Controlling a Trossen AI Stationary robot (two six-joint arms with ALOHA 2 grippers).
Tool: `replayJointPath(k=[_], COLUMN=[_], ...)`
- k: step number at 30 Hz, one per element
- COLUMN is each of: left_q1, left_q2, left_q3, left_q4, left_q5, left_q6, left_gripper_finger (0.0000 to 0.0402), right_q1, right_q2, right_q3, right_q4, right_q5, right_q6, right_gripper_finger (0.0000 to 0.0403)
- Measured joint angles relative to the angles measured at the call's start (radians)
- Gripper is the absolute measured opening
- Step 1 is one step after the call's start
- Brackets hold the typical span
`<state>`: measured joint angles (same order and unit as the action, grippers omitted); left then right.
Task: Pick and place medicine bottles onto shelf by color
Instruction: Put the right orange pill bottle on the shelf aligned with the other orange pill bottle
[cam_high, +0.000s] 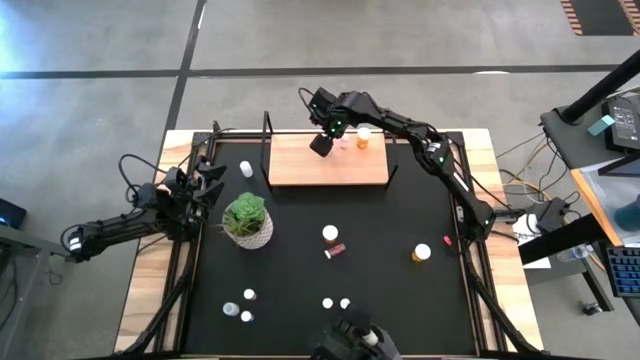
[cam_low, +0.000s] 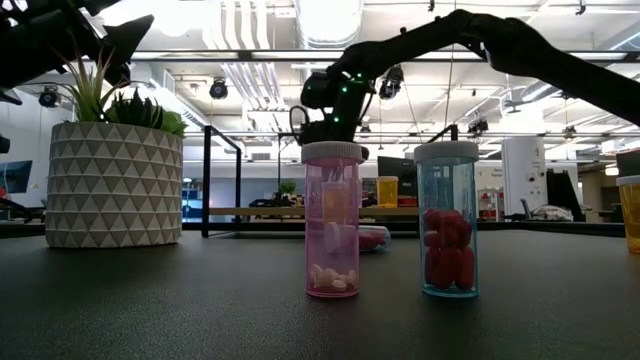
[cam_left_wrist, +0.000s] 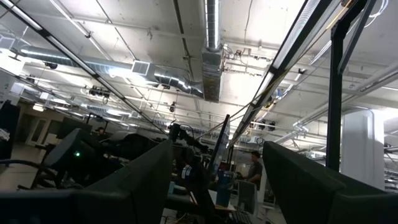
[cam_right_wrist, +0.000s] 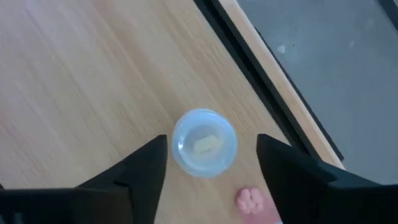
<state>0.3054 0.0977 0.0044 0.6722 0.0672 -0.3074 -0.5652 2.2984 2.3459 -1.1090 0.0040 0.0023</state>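
My right gripper (cam_right_wrist: 211, 147) hangs open over the far part of the light-wood shelf (cam_high: 300, 165), fingers pointing down. A clear bottle with a pale cap (cam_right_wrist: 204, 142) stands upright on the board between the fingers, with a gap on each side. Beside it is a pink bottle (cam_right_wrist: 251, 200), and an orange bottle (cam_high: 363, 137) stands on the shelf to the right. In the high view my right gripper (cam_high: 323, 143) covers the clear bottle. My left gripper (cam_high: 212, 183) waits open at the table's left edge, tipped upward.
A potted plant (cam_high: 247, 221) stands left of centre. Loose bottles dot the black table: white (cam_high: 246, 169), white-capped (cam_high: 330, 233), red lying down (cam_high: 335, 251), orange (cam_high: 421, 252), several small white ones near the front (cam_high: 240, 308). Black uprights (cam_high: 268, 135) frame the shelf ends.
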Motion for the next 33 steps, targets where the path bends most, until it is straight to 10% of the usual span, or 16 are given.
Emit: replayJointPath(k=[26,33], left_q1=[0.0,0.0], left_q2=[0.0,0.0], left_q3=[0.0,0.0], left_q4=[0.0,0.0], left_q5=[0.0,0.0], left_q6=[0.0,0.0], left_gripper_finger=[0.0233,0.0233], right_q1=[0.202,0.348], right_q2=[-0.379,-0.556], right_q3=[-0.024,-0.295], right_q4=[-0.465,-0.459], right_q5=[0.107,0.145], right_q6=[0.467,0.763], right_gripper_finger=[0.029,0.0264])
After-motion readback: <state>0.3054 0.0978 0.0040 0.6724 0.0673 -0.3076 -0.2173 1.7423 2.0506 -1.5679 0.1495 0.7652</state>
